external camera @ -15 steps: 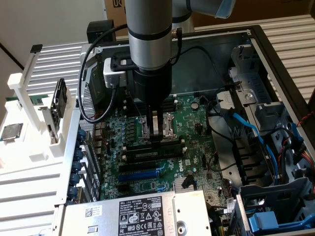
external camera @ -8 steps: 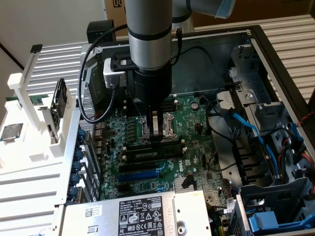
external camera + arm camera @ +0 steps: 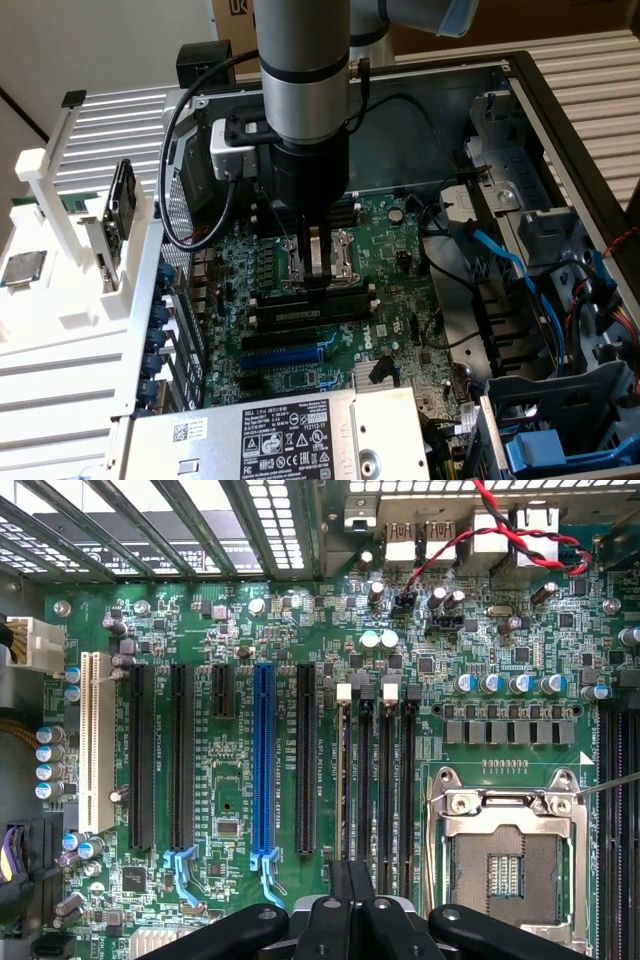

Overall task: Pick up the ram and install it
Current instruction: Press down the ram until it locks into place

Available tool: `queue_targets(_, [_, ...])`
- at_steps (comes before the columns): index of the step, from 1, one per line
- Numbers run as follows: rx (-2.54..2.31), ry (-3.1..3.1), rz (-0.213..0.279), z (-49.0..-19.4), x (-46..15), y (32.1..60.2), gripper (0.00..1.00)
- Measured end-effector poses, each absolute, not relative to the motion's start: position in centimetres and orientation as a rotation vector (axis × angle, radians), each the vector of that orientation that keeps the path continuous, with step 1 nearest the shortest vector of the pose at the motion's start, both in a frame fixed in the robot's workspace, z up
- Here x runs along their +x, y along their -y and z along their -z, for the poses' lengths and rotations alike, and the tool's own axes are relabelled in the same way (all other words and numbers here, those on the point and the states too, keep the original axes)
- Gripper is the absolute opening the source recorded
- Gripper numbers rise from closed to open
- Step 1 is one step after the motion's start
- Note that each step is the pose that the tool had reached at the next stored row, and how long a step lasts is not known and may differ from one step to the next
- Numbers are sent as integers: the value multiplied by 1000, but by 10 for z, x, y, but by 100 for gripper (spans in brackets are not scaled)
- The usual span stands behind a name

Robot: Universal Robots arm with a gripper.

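White Dell mark on the green motherboard (image 3: pixel 390 300); the arm points straight down, gripper (image 3: pixel 318 283) pinched shut over the memory slots (image 3: pixel 310 300).

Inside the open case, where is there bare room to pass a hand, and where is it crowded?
Free: over the expansion slots, between the end effector and the power supply. Crowded: the drive cage side with blue cables, and around the CPU socket.

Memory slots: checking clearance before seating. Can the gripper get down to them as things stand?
Probably yes: the gripper hangs shut just above the memory slots, and no cable or part lies between them.
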State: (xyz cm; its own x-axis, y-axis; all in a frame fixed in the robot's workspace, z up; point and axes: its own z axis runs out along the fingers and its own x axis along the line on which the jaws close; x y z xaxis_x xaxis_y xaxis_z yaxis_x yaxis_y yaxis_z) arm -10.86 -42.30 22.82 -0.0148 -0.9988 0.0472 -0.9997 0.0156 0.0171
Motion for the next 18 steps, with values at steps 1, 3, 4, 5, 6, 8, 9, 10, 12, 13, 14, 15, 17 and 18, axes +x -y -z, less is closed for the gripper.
queue_targets(1, [2172,2206,-32,-228,-109,423,10])
queue_targets(3, [2173,2206,-32,-227,-109,423,10])
queue_targets(4, [2173,2206,-32,-227,-109,423,10])
queue_targets(5, [2173,2206,-32,-227,-109,423,10])
queue_targets(6, [2173,2206,-32,-227,-109,423,10])
queue_targets(8, [2172,2205,-32,-226,-109,423,10])
queue_targets(9, [2172,2205,-32,-226,-109,423,10])
queue_targets(10, [2172,2205,-32,-225,-109,423,10])
queue_targets(12, [2172,2206,-32,-225,-109,423,10])
queue_targets(13, [2172,2206,-32,-224,-109,423,10])
queue_targets(14, [2173,2206,-32,-224,-109,423,10])
queue_targets(15, [2173,2206,-32,-224,-109,423,10])
queue_targets(17, [2173,2206,-32,-224,-109,423,10])
queue_targets(18, [2173,2206,-32,-224,-109,423,10])
